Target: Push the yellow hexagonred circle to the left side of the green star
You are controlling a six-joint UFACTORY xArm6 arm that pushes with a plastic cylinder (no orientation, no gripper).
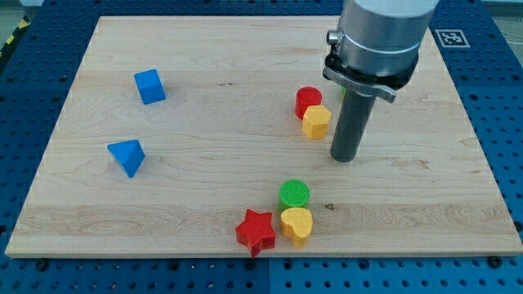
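Your smooth dark rod, my tip [345,158] resting on the pale wood-grain tabletop [212,188], no fingers fitted, holding nothing, just right of the matte yellow hexagon [316,122], red circle [308,100] touching the hexagon's upper-left, green star mostly hidden behind the rod.

Silver-grey cylindrical arm [382,33], black clamp collar, dark rod
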